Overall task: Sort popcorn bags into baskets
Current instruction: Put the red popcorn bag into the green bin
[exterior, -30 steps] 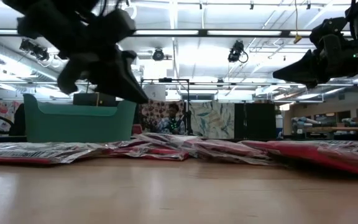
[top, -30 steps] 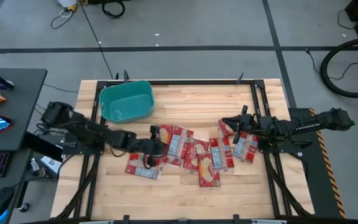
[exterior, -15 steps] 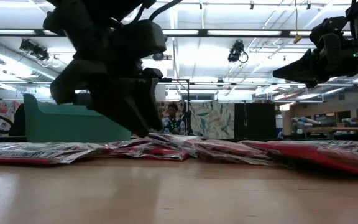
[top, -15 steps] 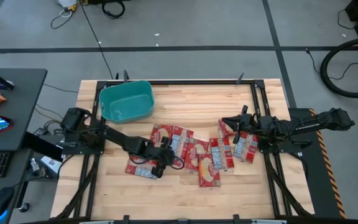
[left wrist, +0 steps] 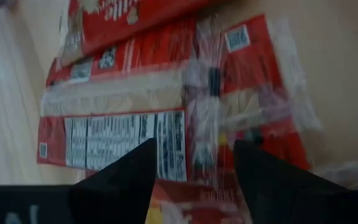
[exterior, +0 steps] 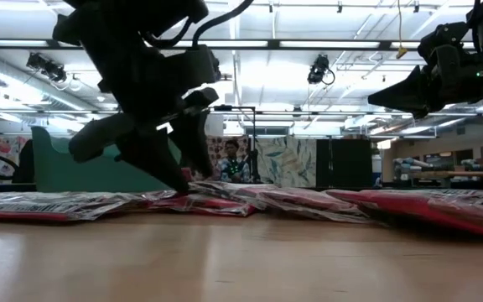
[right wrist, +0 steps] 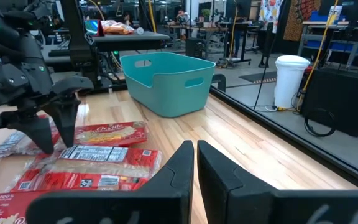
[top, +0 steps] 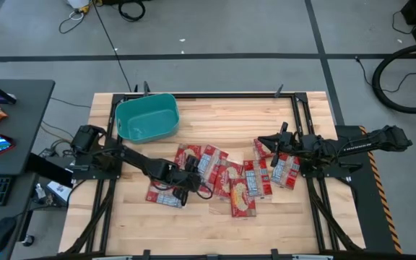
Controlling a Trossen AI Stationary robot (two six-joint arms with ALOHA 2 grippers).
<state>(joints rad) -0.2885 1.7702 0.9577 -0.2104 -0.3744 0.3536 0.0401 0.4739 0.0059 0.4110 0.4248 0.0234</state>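
Note:
Several red popcorn bags [top: 230, 177] lie flat and overlapping on the middle of the wooden table. One more bag [top: 165, 195] lies at the left and a few [top: 276, 170] at the right. The teal basket [top: 146, 119] stands at the far left. My left gripper [top: 188, 184] is open and lowered onto the left part of the heap, its fingers astride a bag lying back-side up [left wrist: 166, 118]. My right gripper [top: 261, 139] is shut and hangs in the air above the right-hand bags. My left gripper comes at the bag from above, slanting down, its two fingers [exterior: 162, 164] spread apart. Their tips reach down to the bag's top face [exterior: 193, 191] in the low view. I cannot tell whether they touch it. The bag lies flat on the heap.
Black frame rails [top: 298, 123] run along the table's edges. Bare wood [top: 208, 231] lies along the near edge. A side desk [top: 6, 130] with a phone and an orange packet stands off the table's left. A person [exterior: 235, 159] shows far behind.
My left gripper has opened and come almost straight down, from above the heap to the bags. The bags and my right gripper have stayed where they were.

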